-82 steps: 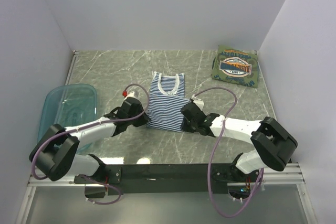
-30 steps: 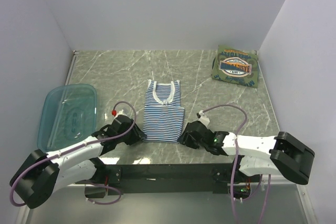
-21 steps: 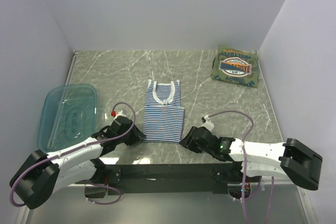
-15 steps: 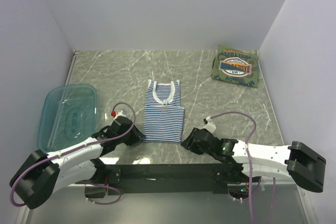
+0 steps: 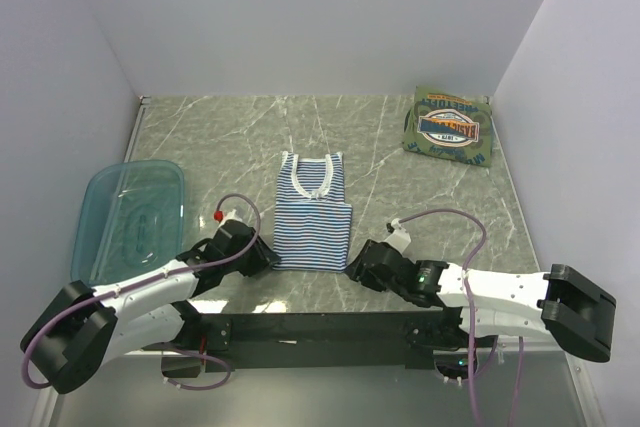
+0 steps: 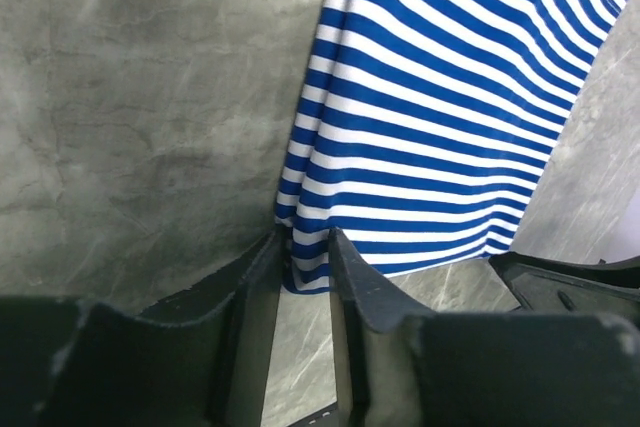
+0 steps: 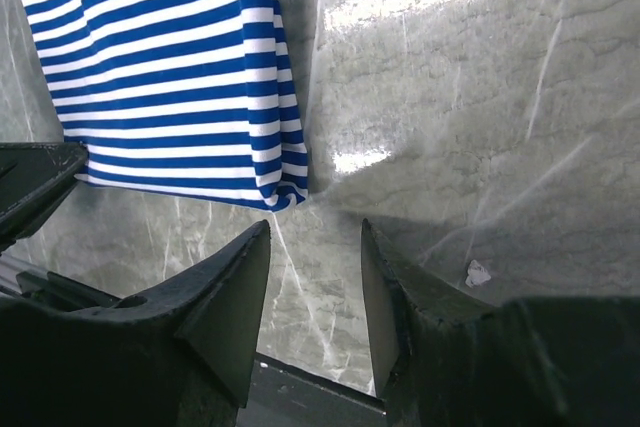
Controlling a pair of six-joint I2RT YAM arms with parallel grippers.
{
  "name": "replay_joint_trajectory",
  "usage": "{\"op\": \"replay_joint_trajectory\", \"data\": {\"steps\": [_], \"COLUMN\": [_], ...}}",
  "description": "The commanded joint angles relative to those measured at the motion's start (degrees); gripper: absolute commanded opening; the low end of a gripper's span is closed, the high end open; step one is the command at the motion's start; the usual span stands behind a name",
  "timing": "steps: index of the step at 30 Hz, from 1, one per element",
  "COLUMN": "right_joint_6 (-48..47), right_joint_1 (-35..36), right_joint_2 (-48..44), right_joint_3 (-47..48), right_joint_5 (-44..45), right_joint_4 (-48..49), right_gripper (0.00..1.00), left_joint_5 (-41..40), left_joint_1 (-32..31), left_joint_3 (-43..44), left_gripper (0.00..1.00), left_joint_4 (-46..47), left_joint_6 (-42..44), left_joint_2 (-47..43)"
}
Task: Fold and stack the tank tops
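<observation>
Right fingers [image 7: 232, 287] apart, empty; left fingers [image 6: 252, 282] at the hem of the navy-and-white striped cloth tank top [image 5: 312, 215], grip unclear — it looks partly folded; olive-green printed cloth top [image 5: 449, 127] folded far beyond, unstacked

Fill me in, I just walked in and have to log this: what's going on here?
Two robot arms are working on a striped top that lies flat mid-table. The left gripper sits at its near left corner, with the hem at its open fingertips. The right gripper hovers open just off the near right corner, not touching the cloth. A green top lies folded in the far right corner, and a tub stands at the left.
</observation>
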Motion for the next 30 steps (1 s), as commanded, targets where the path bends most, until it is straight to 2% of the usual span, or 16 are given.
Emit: {"op": "replay_joint_trajectory", "data": {"steps": [1, 5, 9, 14, 25, 30], "right_joint_6": [-0.6, -0.7, -0.8, -1.1, -1.2, -1.2], "right_joint_1": [0.4, 0.3, 0.4, 0.4, 0.3, 0.3], "right_joint_2": [-0.4, 1.2, 3.2, 3.3, 6.1, 8.2], "right_joint_3": [2.5, 2.6, 2.9, 3.6, 4.3, 4.4], "right_joint_5": [3.0, 2.9, 2.5, 2.8, 2.7, 2.6], "right_joint_4": [-1.3, -0.1, 1.1, 1.3, 2.7, 3.3], "right_gripper": [0.49, 0.49, 0.5, 0.5, 0.5, 0.5], "left_joint_5": [-3.0, -3.7, -4.2, -4.4, -2.8, -3.1], "left_joint_1": [-0.3, -0.3, -0.3, -0.3, -0.5, -0.8], "left_joint_3": [-1.0, -1.0, -1.2, -1.3, -2.6, -2.8], "left_gripper": [0.35, 0.44, 0.49, 0.49, 0.42, 0.39], "left_joint_4": [-8.8, -11.7, -14.6, -16.1, -7.8, -6.7], "left_joint_6": [1.2, 1.3, 1.5, 1.1, -0.1, 0.1], "left_joint_2": [1.1, -2.1, -6.1, -6.5, 2.5, 5.7]}}
